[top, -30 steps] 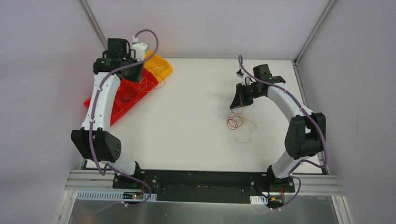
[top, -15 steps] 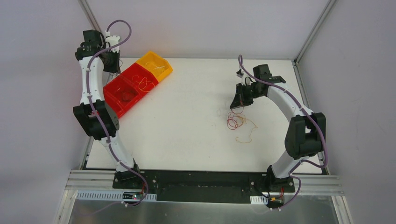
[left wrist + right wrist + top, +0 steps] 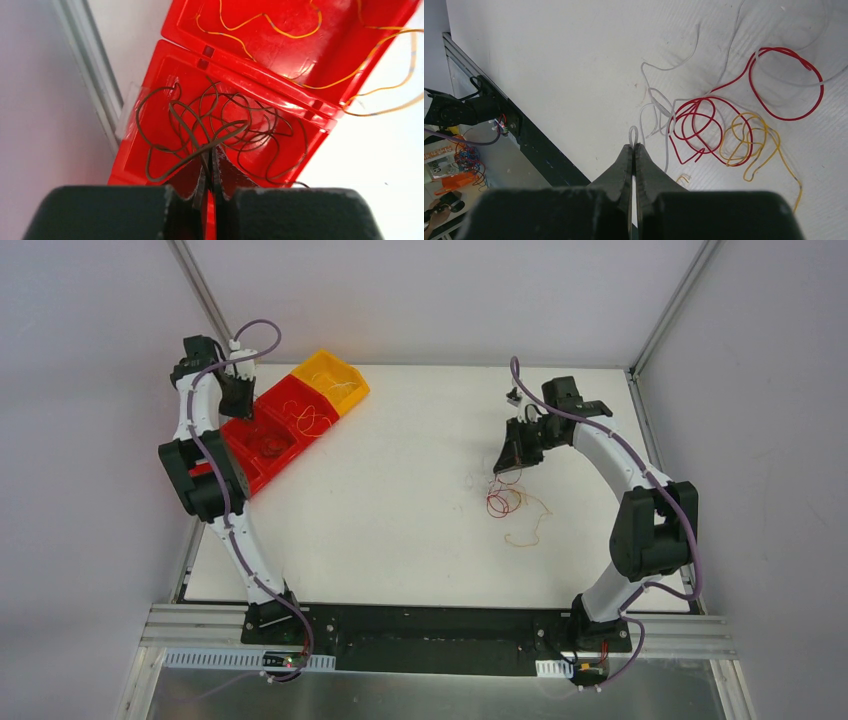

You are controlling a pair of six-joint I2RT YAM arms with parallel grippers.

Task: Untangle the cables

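A loose tangle of cables [image 3: 510, 502] lies on the white table right of centre: a red cable [image 3: 704, 125], a yellow cable [image 3: 749, 142] and a white cable [image 3: 655, 95]. My right gripper [image 3: 634, 146] [image 3: 507, 466] is shut on a small loop of the white cable, above the table at the tangle's edge. My left gripper [image 3: 210, 150] [image 3: 240, 412] is shut on a dark brown cable [image 3: 225, 132] and hangs over the middle red bin [image 3: 150, 170], where more dark loops [image 3: 260, 125] lie.
Four bins stand in a diagonal row at the back left: two red bins, a third red bin holding orange cables [image 3: 260, 22], and an orange bin [image 3: 325, 365]. A metal frame rail [image 3: 90, 75] runs close beside the bins. Table edge and black base [image 3: 524, 130] lie well away from the right gripper.
The left arm has folded back to the left; its gripper left the far bins and came down over the middle red bin. The right arm has not moved.
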